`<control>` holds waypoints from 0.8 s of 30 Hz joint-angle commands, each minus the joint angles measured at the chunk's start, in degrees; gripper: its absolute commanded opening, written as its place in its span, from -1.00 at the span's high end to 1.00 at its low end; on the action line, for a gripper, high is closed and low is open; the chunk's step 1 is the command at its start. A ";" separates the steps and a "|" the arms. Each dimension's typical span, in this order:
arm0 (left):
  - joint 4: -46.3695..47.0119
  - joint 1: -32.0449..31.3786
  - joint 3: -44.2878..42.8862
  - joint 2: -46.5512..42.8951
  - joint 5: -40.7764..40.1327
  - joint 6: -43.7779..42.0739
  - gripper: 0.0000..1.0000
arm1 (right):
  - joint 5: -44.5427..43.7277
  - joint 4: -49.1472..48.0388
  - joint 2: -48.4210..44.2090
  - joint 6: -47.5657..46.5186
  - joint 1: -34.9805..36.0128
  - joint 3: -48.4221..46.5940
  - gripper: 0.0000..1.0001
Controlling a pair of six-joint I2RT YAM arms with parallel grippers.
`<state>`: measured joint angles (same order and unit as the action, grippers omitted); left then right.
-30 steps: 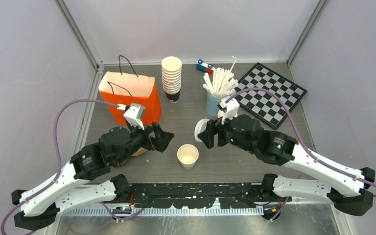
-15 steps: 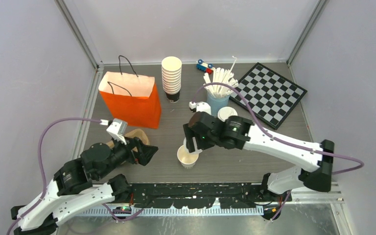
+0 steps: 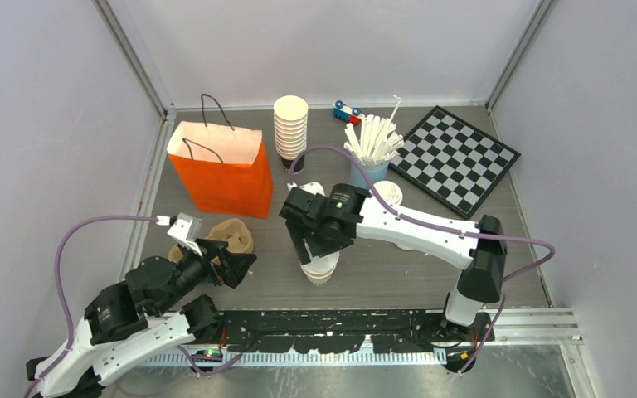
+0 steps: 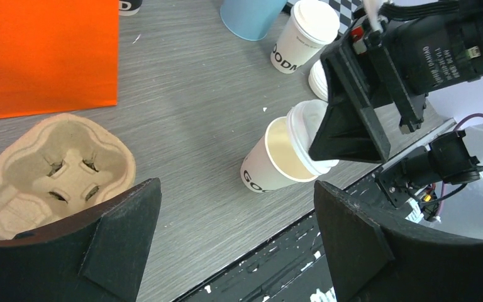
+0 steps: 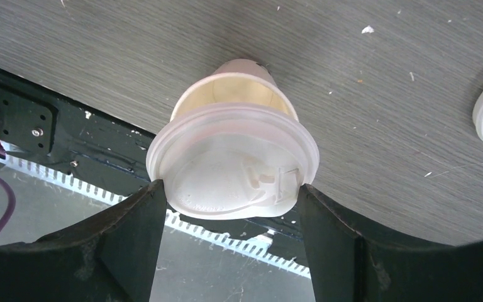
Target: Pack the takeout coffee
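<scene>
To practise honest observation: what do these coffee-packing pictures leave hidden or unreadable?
- Top view: the right tool covers most of the open cup.
- Right wrist view: the lid hides the cup's near rim; contact unclear.
- Left wrist view: the lidded cup's print curves out of sight; the left tool covers the carrier's near edge.
- Top view: the orange bag's contents cannot be told.

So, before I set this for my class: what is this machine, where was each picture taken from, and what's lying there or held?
Two robot arms, each ending in a two-finger gripper. One picture looks down from overhead; the other two come from wrist cameras. On the table: an orange bag, a cardboard cup carrier, stacked cups, a blue cup of sticks, a chessboard, a lidded cup. The right gripper pinches a white lid over an open paper cup. The left gripper is open, empty.
</scene>
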<state>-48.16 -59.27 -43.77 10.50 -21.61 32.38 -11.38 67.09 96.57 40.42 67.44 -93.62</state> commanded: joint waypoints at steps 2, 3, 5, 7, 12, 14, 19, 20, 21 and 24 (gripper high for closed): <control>0.18 0.16 0.16 -0.64 -1.20 -1.61 -0.85 | 3.74 5.96 4.56 -2.49 0.20 -5.78 -0.48; 0.17 0.14 0.25 -0.88 -1.28 -1.68 -0.85 | 3.69 6.70 5.42 -2.75 0.22 -6.66 -0.50; 0.24 0.16 0.50 -1.53 -1.38 -1.59 -0.85 | 3.09 7.54 6.84 -3.42 0.15 -7.95 -0.52; 0.26 0.14 0.57 -2.36 -1.57 -1.51 -0.84 | 2.65 7.73 7.87 -3.87 0.12 -8.94 -0.54; 0.00 0.16 0.61 -4.07 -2.17 -1.29 -0.84 | 2.41 9.12 11.39 -5.11 0.01 -10.98 -0.58; -0.05 0.14 0.61 -4.61 -2.21 -1.23 -0.84 | 2.26 9.61 12.38 -5.16 0.05 -11.48 -0.58; 0.13 0.15 0.88 -5.07 -2.49 -1.18 -0.84 | 2.34 9.64 13.06 -5.49 0.05 -11.92 -0.60; 0.09 0.12 0.88 -5.01 -2.53 -1.20 -0.84 | 2.25 9.73 13.03 -5.48 0.05 -12.05 -0.60; 0.09 0.12 0.88 -4.94 -2.55 -1.18 -0.84 | 2.16 9.89 13.00 -5.49 0.00 -12.26 -0.59; 0.09 0.13 0.88 -4.96 -2.55 -1.21 -0.84 | 2.00 10.93 13.10 -5.44 -0.02 -13.34 -0.58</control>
<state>-48.71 -59.27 -43.07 5.80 -23.00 32.01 -9.08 76.14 109.89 35.88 67.40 -103.96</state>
